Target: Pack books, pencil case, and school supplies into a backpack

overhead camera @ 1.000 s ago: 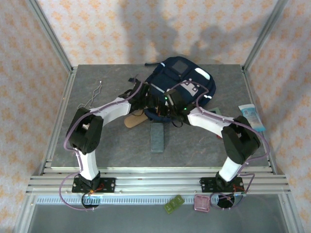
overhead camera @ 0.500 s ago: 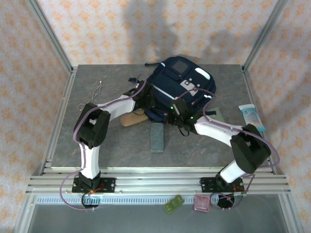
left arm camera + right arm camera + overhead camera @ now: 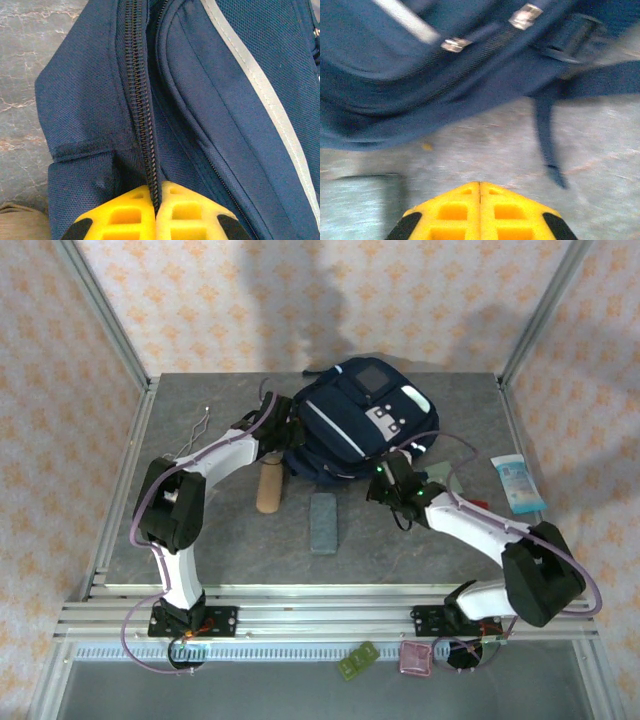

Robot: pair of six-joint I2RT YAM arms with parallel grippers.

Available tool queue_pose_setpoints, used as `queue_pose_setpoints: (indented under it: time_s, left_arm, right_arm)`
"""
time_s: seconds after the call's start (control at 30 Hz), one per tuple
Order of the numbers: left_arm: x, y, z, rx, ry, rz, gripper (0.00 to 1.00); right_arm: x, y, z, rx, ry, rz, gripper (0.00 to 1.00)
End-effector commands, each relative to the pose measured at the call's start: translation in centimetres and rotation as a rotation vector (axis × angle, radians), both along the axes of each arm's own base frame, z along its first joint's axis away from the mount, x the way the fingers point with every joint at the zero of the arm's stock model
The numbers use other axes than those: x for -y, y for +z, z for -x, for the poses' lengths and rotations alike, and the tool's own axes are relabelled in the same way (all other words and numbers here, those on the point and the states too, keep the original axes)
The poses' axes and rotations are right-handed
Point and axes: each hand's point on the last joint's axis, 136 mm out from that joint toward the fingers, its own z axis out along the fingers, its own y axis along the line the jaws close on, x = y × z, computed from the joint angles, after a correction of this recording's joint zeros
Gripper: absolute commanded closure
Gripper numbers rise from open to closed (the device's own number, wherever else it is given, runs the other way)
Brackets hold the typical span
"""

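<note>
Navy woven fabric is what my left tool (image 3: 156, 192) has hold of. Its two yellow pads are pressed together on the zipper (image 3: 141, 100) of the backpack (image 3: 360, 425), and the teeth run straight down into the seam between them. I judge the grip sits there to work that zipper or to lift the flap, since nothing can go in while the bag is closed. Along the stretch I can see, the teeth are meshed.

My right tool (image 3: 480, 187) has its pads together with nothing between them. It hangs low over bare table (image 3: 220, 540), just off the bag's near edge and beside a dangling dark strap (image 3: 545, 135). The picture from that wrist is blurred. I take this arm to be free, ready either to steady the bag or to fetch an item.

The backpack lies flat at the far middle of the table, front face up. A grey square patch (image 3: 370, 376) sits toward its far end, and pale stripe trims (image 3: 260, 85) cross the cloth, which looks soft and slack. The tan oblong case (image 3: 269, 488) lies just beside the bag's left near corner. The grey-blue flat case (image 3: 323, 522) lies a little nearer to me. Both are unpacked.
</note>
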Motion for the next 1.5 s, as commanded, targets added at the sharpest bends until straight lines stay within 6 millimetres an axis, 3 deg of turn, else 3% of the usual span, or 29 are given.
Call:
queue_pose_setpoints:
  time_s: [0.0,0.1,0.23,0.4,0.5,0.63,0.8,0.97,1.2,1.33,1.47]
  left_arm:
    - [3.2,4.4,-0.5,0.087,-0.065,0.123,1.00]
    - [4.9,5.8,0.1,0.098,-0.104,0.166,1.00]
    - [6.7,7.9,0.9,0.119,-0.153,0.211,1.00]
    - [7.6,9.6,1.6,0.142,-0.184,0.234,1.00]
    - [7.7,9.8,1.7,0.144,-0.191,0.234,1.00]
    - [7.2,9.9,1.8,0.154,-0.181,0.214,1.00]
    - [7.3,9.9,1.6,0.155,-0.180,0.218,1.00]
    - [7.6,9.9,1.5,0.149,-0.186,0.221,1.00]
    - [8.5,10.5,1.9,0.154,-0.205,0.246,1.00]
    - [8.5,11.3,1.9,0.172,-0.208,0.255,1.00]
    - [8.7,11.2,2.0,0.167,-0.216,0.266,1.00]
  right_arm:
    - [-5.8,4.0,0.0,0.114,0.199,-0.176,0.73]
    - [-8.0,4.1,-0.6,0.103,0.235,-0.227,0.68]
    - [-9.0,2.8,-1.5,0.083,0.238,-0.234,0.63]
    - [-7.2,3.1,-4.2,0.153,0.108,-0.168,0.44]
    - [-6.0,3.5,-5.5,0.170,0.043,-0.135,0.42]
    - [-4.5,4.6,-5.0,0.218,0.001,-0.130,0.42]
    - [-1.8,3.6,-4.3,0.198,-0.040,-0.108,0.36]
    - [-1.7,4.8,-4.8,0.239,-0.022,-0.145,0.25]
    - [-5.3,5.2,-6.5,0.242,0.137,-0.327,0.26]
    - [-7.3,5.5,-6.2,0.215,0.226,-0.429,0.38]
    - [-6.8,5.8,-5.2,0.236,0.233,-0.437,0.47]
